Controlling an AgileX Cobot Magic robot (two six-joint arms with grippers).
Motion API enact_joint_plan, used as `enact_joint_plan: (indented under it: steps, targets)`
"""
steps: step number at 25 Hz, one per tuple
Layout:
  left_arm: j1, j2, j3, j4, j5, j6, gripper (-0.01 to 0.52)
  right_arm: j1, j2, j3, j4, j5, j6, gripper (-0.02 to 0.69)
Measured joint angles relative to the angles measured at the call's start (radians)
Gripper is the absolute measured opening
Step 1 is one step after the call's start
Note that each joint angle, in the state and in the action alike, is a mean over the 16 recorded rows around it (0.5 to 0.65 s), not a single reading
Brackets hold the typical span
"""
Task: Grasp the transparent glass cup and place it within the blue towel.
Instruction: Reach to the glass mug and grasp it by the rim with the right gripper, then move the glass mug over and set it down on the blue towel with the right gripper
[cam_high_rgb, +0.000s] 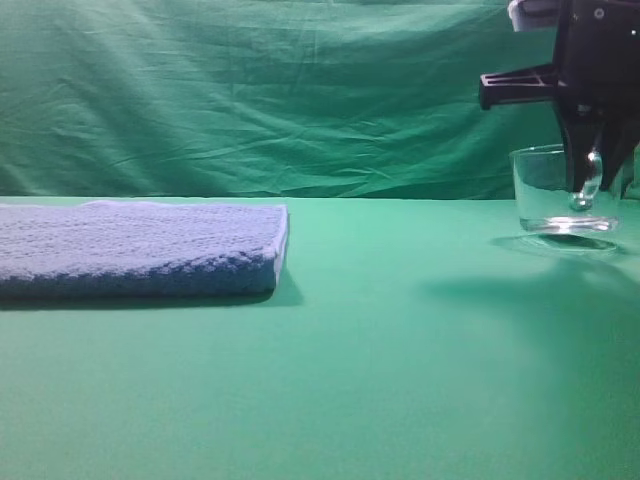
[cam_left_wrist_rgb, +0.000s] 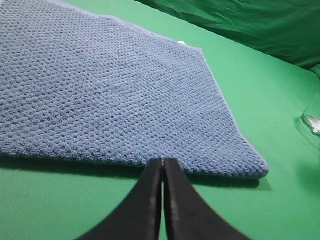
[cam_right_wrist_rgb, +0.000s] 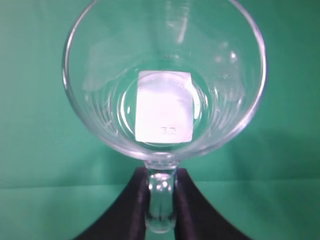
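Note:
The transparent glass cup (cam_high_rgb: 550, 190) is at the far right, its base a little above the green table with its shadow beneath. My right gripper (cam_high_rgb: 590, 180) is shut on its clear loop handle. In the right wrist view the cup (cam_right_wrist_rgb: 165, 50) fills the frame, open side toward the camera, a white label on its base, and the handle (cam_right_wrist_rgb: 161, 200) is clamped between my black fingers (cam_right_wrist_rgb: 137, 200). The blue towel (cam_high_rgb: 140, 245) lies flat at the left. In the left wrist view my left gripper (cam_left_wrist_rgb: 163, 167) is shut and empty just before the towel's (cam_left_wrist_rgb: 110, 90) near edge.
A green cloth covers the table (cam_high_rgb: 380, 360) and hangs as a backdrop (cam_high_rgb: 250, 90) behind it. The cup's base (cam_left_wrist_rgb: 312, 122) shows at the right edge of the left wrist view.

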Motion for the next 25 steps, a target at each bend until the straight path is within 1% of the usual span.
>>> enact_joint_plan:
  steps: [7,12,18,25]
  targets:
    - [0.000,0.000,0.000,0.000,0.000,0.000,0.000,0.098,-0.023,-0.091,0.206,-0.024,-0.296,0.106]
    - [0.000,0.000,0.000,0.000,0.000,0.000,0.000,0.216,0.023,-0.156,0.310,-0.058,-0.453,0.106]
    - [0.000,0.000,0.000,0.000,0.000,0.000,0.000,0.347,0.150,-0.273,0.348,-0.095,-0.542,0.106]
    - [0.000,0.000,0.000,0.000,0.000,0.000,0.000,0.424,0.369,-0.473,0.356,-0.108,-0.601,0.106]
